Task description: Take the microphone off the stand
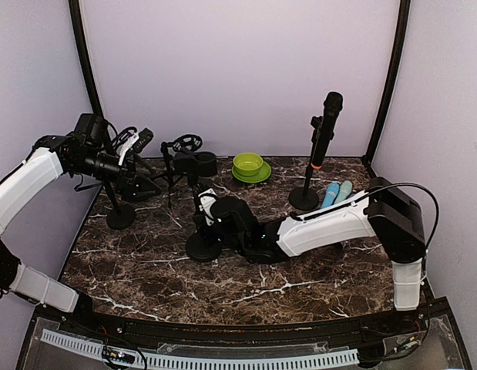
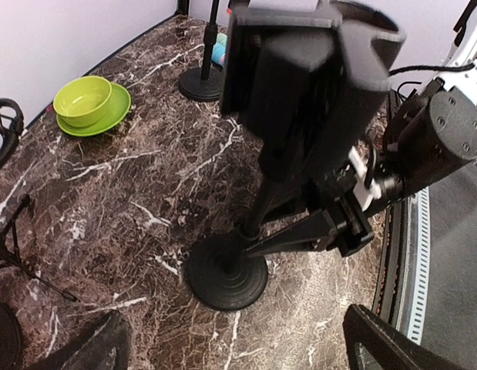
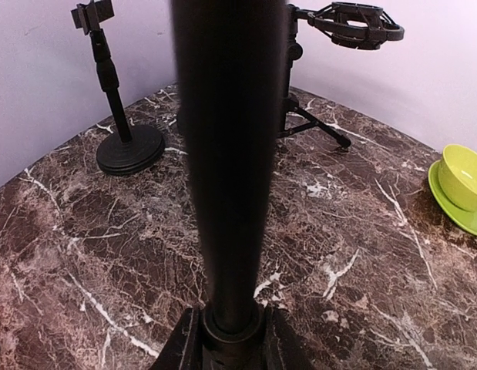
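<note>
While the right gripper [image 1: 204, 215] clamps the stand [image 1: 201, 247] low, top view shows a black cup-shaped holder on top. Left wrist: the left gripper [image 2: 242, 343] is wide, empty, near it. Right wrist: fingers [image 3: 184, 339] pinch the pole. Next: move the stand by its pole.

On the tabletop [image 1: 146, 270], back right: microphone [image 1: 327, 127] upright in its stand [image 1: 304, 199], two tubes [image 1: 337, 191] just right of the base. Left of that, bowl [image 1: 248, 162] on a plate [image 1: 263, 176]. Centre front, middle stand [image 1: 202, 245]; far left, another stand [image 1: 120, 216]; tripod mount [image 1: 184, 146] behind, between them.
</note>
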### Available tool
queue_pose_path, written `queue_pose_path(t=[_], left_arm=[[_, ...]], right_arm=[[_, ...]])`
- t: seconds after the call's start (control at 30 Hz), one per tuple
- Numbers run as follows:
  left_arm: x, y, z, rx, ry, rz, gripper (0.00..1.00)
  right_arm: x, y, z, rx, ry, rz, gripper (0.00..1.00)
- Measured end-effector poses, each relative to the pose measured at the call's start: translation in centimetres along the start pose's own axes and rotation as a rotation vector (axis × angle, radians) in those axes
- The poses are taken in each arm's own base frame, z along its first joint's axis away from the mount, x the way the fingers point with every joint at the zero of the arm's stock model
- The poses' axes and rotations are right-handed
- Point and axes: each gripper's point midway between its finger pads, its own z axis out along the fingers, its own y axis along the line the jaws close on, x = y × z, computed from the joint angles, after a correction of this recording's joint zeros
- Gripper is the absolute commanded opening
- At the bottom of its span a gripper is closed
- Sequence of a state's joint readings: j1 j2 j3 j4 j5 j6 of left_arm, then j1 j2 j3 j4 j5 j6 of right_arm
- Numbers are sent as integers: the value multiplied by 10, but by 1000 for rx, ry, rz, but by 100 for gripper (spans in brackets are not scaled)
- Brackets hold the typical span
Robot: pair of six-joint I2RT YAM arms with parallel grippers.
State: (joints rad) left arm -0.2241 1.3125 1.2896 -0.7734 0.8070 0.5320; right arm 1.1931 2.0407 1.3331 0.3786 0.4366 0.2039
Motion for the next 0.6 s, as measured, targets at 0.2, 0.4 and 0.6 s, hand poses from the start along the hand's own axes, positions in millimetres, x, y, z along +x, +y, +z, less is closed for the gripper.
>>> queue_pose_path(t=[0.2, 0.4, 0.6], left_arm=[[43, -4, 17, 32, 58, -62, 97], [44, -8, 23, 56, 44, -52, 88], [35, -14, 30, 80, 19, -8, 81]], right_arm=[[-35, -9, -17, -69, -19, 100, 0], [-99, -5, -23, -149, -99, 203, 0], [-120, 16, -30, -252, -111, 249, 0]])
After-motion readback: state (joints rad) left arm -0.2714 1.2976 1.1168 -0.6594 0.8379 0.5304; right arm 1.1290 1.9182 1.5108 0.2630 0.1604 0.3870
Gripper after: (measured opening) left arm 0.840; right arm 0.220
